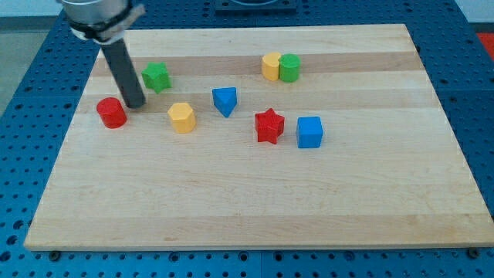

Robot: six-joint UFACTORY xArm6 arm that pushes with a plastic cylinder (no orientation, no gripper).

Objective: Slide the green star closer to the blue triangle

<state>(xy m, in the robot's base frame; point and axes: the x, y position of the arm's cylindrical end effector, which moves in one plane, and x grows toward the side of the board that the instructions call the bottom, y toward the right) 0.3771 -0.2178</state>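
While the near half of the wooden board [231,208] carries no blocks, the pieces sit in a loose band beyond it: a blue cube [309,132] and a red star [269,126] just beside each other toward the view's right, a yellow hexagon [182,117] nearer the centre, and a red cylinder [111,113] at the view's left. My tip [137,104] rests on the board just at the cylinder's 3 o'clock; there is no gripper here, only a bare rod, so nothing is grasped. The blue triangle [225,100] stands at the hexagon's 2 o'clock. The green star [156,76] sits farther back, at 1 o'clock from the tip and near it, apparently not touching, and at roughly 10 o'clock from the triangle, well apart. Farthest back, a yellow block [271,66] and a green cylinder [289,68] touch side by side. The star looks small, rigid and light, likely to slide easily yet spin if struck on a point; contact should come at its 10 o'clock side, through its centre.
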